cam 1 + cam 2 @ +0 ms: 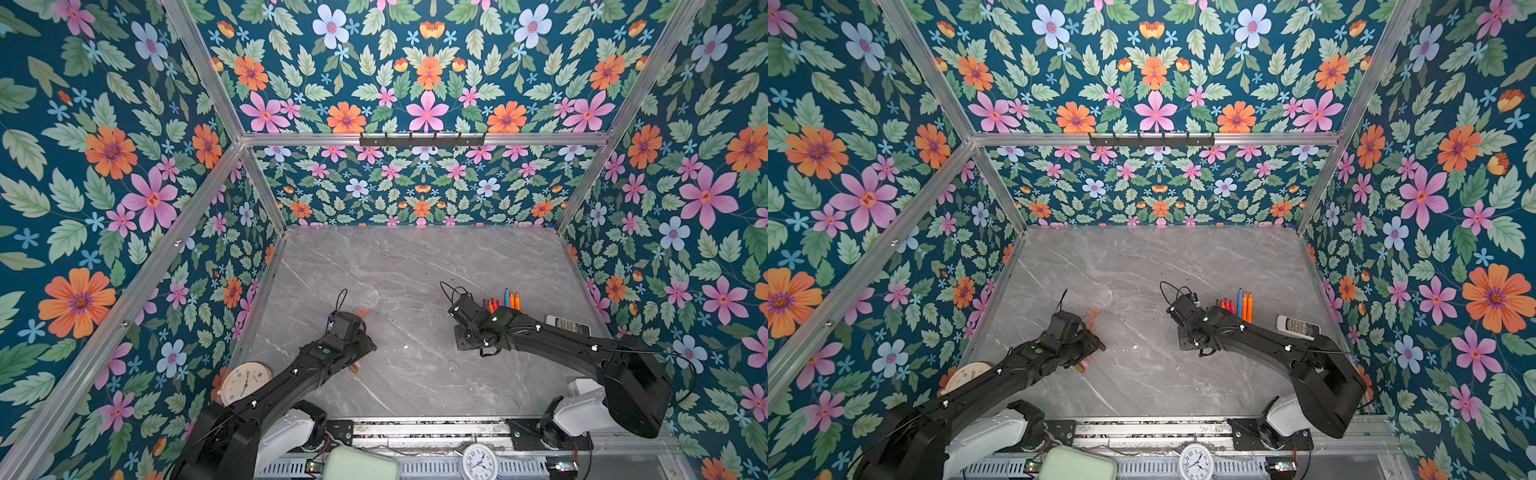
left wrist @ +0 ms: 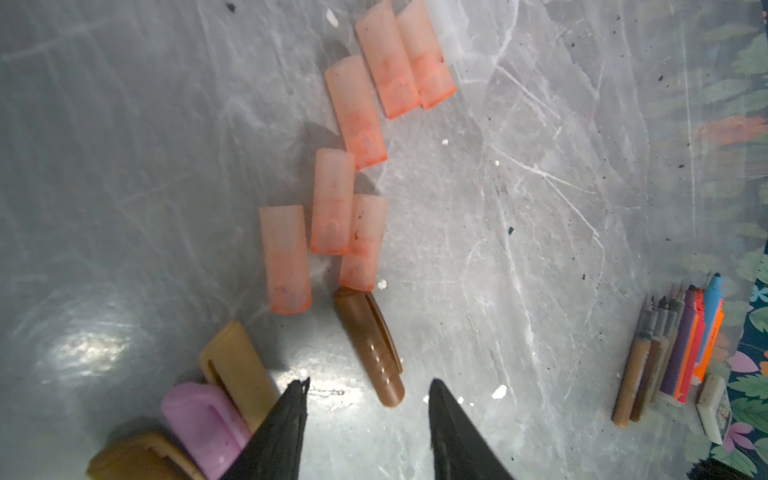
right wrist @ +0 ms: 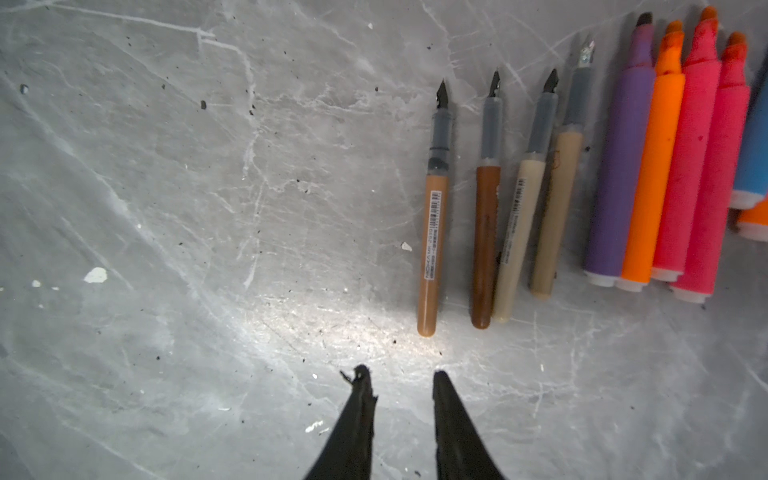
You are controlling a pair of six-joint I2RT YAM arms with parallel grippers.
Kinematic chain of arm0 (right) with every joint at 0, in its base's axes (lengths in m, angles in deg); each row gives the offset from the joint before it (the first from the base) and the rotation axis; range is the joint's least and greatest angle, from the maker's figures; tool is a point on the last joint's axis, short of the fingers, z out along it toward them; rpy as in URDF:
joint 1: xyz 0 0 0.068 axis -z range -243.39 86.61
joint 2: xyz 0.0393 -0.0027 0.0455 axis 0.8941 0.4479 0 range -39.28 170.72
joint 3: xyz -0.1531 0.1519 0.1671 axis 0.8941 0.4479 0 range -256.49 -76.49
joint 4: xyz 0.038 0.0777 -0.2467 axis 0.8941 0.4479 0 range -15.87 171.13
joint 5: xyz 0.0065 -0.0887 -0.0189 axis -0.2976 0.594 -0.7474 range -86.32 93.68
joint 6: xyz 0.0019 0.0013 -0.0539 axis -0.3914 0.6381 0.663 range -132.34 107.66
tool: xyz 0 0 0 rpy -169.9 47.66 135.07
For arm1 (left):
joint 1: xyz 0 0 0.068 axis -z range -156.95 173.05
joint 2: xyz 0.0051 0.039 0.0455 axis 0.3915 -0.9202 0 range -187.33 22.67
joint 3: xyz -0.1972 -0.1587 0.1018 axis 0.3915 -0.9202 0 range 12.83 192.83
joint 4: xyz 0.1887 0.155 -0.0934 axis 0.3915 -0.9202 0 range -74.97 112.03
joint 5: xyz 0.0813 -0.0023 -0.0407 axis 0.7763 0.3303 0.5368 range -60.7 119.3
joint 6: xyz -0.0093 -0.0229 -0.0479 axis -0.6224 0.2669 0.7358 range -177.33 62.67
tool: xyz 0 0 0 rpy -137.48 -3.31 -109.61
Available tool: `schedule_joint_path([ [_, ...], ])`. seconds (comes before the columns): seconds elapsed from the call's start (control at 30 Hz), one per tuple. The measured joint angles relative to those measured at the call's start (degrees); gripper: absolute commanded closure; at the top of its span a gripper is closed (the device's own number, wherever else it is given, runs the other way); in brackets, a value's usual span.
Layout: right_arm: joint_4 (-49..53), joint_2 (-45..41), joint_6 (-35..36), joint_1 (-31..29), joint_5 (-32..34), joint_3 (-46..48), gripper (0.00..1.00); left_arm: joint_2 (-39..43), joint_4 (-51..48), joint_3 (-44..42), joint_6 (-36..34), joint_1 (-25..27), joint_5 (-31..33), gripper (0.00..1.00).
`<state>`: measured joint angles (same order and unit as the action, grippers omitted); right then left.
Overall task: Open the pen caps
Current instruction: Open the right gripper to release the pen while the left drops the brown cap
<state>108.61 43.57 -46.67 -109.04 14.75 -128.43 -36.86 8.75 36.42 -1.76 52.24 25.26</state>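
Left wrist view: the left gripper [image 2: 368,384] stands with jaws apart and grips nothing. The blunt end of a brown cap [image 2: 370,345] lies on the table [image 2: 124,166] between the fingertips, clear of both. Around it the pen caps [image 2: 330,203] are scattered: six translucent orange caps ahead of the jaws, and a tan cap [image 2: 237,365] and a pink cap [image 2: 203,419] just beside one finger. In a top view, with the left gripper as dial centre, the orange caps [image 1: 362,312] show as a blur at 12 o'clock. More caps peep from under the arm at 6 o'clock, and the pens [image 1: 505,301] lie well apart at about 3 o'clock. The right gripper [image 3: 399,374] is narrowly parted and empty, its tips near the uncapped pens but short of them. By their look, each cap is light, stiff, hollow plastic, smooth and round, so apt to roll or squirt from a pinch; it is best grasped across mid-barrel. No capped pen is visible.
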Motion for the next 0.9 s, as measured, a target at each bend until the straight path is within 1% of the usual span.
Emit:
schedule_joint_path([
  [0.17, 0.0, -0.8, -0.2, -0.2, -0.1, 0.6, 0.73, 2.1, -0.1, 0.4, -0.2, 0.0, 0.0, 0.52],
  [0.3, 0.0, -1.9, -0.2, -0.3, -0.2, 1.3, 0.73, 5.9, -1.5, 0.7, -0.2, 0.0, 0.0, 0.51],
  [0.4, 0.0, -2.8, -0.2, -0.3, -0.1, 2.1, 0.73, 9.8, -6.3, 0.9, 0.1, 0.0, 0.7, 0.48],
  [0.47, 0.0, -3.1, -0.2, -0.3, -0.1, 2.6, 0.73, 12.4, -10.7, 1.5, 0.7, 0.0, 1.1, 0.41],
  [0.6, -0.5, -2.4, -0.2, -0.3, -0.1, 2.9, 0.73, 16.7, -19.2, 2.1, 1.3, 0.0, 2.1, 0.4],
  [0.7, -1.0, -1.2, -0.2, -0.3, -0.2, 2.5, 0.73, 19.0, -22.4, 0.5, 1.7, 0.0, 3.0, 0.4],
  [0.8, -1.3, -1.2, -0.2, -0.4, -0.2, 2.3, 0.73, 19.1, -22.9, -1.9, 2.6, 0.0, 3.1, 0.4],
  [0.9, -1.3, -2.3, -0.4, -0.5, 0.0, 2.8, 0.73, 17.2, -21.4, -3.8, 2.8, 0.0, 2.9, 0.41],
])
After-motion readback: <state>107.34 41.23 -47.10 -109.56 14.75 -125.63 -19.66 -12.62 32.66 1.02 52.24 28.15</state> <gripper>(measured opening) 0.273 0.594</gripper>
